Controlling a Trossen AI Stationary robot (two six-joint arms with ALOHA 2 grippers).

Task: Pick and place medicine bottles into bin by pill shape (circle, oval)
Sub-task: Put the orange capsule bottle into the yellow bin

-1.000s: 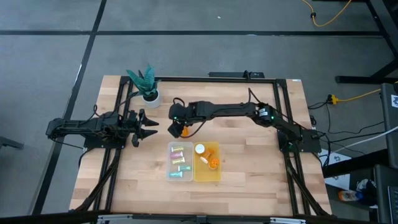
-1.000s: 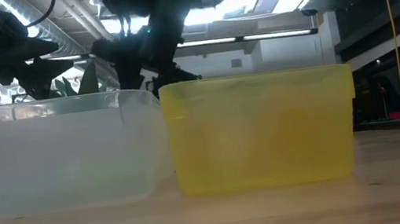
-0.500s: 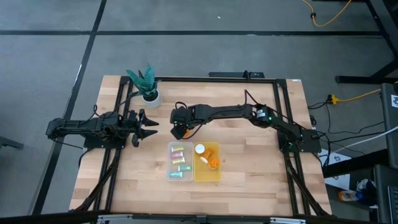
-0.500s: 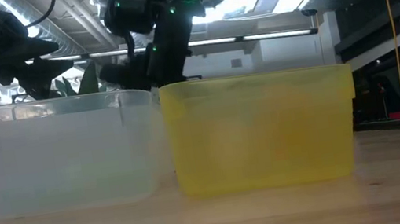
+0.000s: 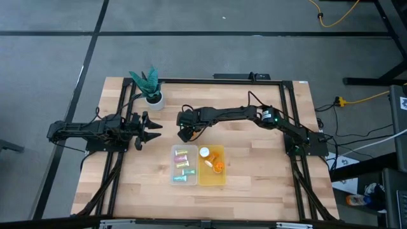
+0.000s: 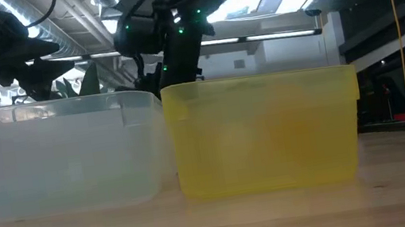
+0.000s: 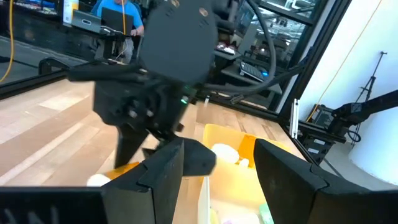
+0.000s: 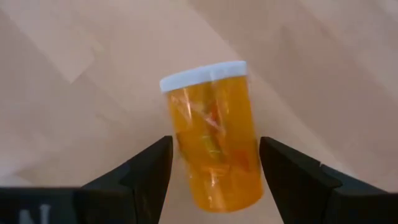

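Observation:
An orange medicine bottle [image 8: 214, 137] with a white cap [image 8: 202, 74] lies on its side on the wooden table, behind the two bins. My right gripper [image 5: 185, 134] is over it, pointing down and open. Its fingers [image 8: 149, 168] stand close on either side of the bottle's body. The bottle also shows in the left wrist view [image 7: 124, 168]. A clear bin [image 5: 182, 164] holds several pastel vials. A yellow bin [image 5: 212, 166] holds orange bottles, one with its white cap [image 5: 204, 152] up. My left gripper [image 5: 154, 129] is open and empty at the table's left.
A white pot with a green plant [image 5: 152, 89] stands at the far left of the table, behind my left gripper. In the low view the clear bin [image 6: 56, 155] and the yellow bin [image 6: 266, 132] hide the table behind them. Bare wood lies in front of the bins.
My right gripper has moved a little toward the table's right edge and come over the orange bottle, which it now covers in the high view. The bottle has stayed lying where it was.

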